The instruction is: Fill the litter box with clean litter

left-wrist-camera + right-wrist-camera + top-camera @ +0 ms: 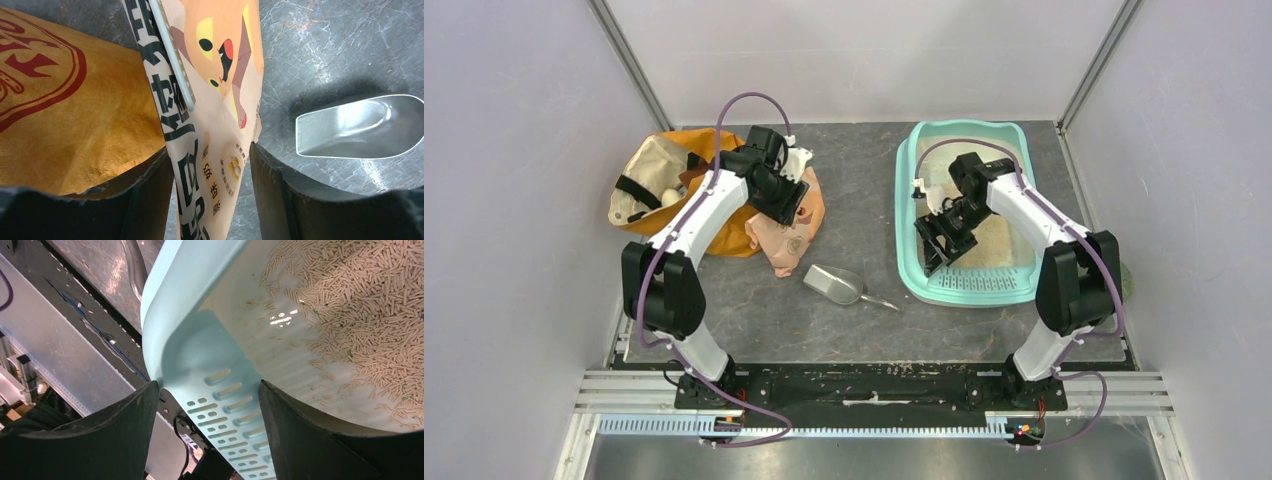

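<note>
The teal litter box (908, 215) stands at the right, and pale pellets of clean litter (360, 300) cover part of its cream floor. My right gripper (207, 385) is open and straddles the near left corner of the box at its perforated lip (235, 410). One finger is outside the rim and the other over the inside. A peach-pink printed pouch (220, 115) lies at the left, against the orange bag. My left gripper (210, 150) is open, with the pouch's narrow end between its fingers. Grey table shows on both sides of the pouch lower down.
An orange fabric bag (659, 185) sits at the back left, touching the pouch. A silver metal scoop (834, 285) lies on the grey table between the pouch and the litter box. Booth walls close in on both sides and at the back.
</note>
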